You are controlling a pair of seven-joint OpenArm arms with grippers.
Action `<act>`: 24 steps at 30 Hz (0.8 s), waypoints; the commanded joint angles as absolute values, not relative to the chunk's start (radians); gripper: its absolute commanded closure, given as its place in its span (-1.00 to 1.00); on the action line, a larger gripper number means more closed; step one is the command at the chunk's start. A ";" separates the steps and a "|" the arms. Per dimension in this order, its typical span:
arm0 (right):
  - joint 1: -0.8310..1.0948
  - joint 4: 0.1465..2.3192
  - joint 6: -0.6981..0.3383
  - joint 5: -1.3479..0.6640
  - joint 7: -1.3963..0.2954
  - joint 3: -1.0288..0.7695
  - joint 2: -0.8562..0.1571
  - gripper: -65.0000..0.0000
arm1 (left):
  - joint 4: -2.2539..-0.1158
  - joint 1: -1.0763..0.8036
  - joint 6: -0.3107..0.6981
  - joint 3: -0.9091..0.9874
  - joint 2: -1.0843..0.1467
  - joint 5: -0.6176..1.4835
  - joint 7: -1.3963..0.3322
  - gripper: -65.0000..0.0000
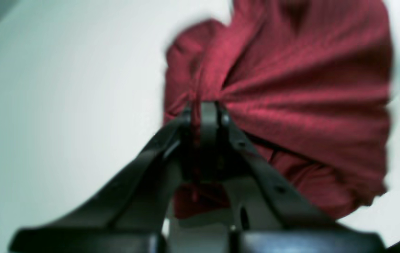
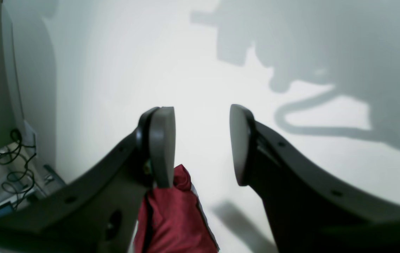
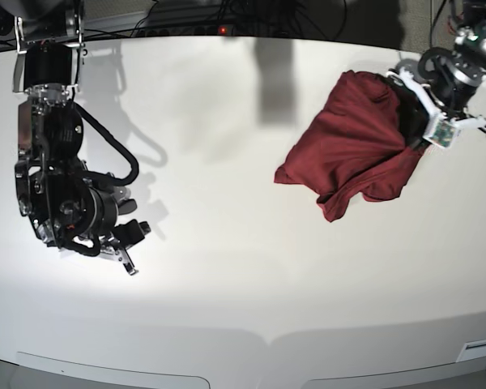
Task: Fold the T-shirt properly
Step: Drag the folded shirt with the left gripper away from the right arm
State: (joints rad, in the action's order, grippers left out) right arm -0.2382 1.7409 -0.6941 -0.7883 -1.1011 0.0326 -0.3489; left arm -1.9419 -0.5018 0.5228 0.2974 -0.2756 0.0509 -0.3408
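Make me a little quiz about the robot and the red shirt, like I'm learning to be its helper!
1. True or false: the right claw is shut.
2. Which claw pinches the T-shirt? A) the left claw B) the right claw C) neither
3. Fill in: the table is ____ in colour.
Key: 1 false; 2 A; 3 white.

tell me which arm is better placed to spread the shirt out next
Left. The left pincer is shut on the T-shirt, which hangs bunched from it at the table's far side. The right pincer is open and far across the table from the shirt.
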 commanded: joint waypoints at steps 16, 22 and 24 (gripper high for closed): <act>-0.263 1.755 -0.698 -0.804 -1.101 0.027 -0.357 0.23 | -1.969 -0.595 0.254 0.438 -0.286 0.107 -0.419 1.00; -0.263 1.755 -0.698 -0.865 -1.118 0.027 -0.358 0.23 | -1.892 -0.559 0.253 0.438 -0.286 0.141 -0.404 1.00; -0.263 1.755 -0.698 -0.873 -1.122 0.027 -0.357 0.23 | -1.861 -0.533 0.253 0.438 -0.286 0.143 -0.363 0.81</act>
State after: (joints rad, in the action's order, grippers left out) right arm -0.2386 1.7409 -0.6945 -0.8555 -1.1191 0.0326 -0.3481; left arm -1.8458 -0.5323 0.2619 0.4313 -0.2741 0.1379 -0.3801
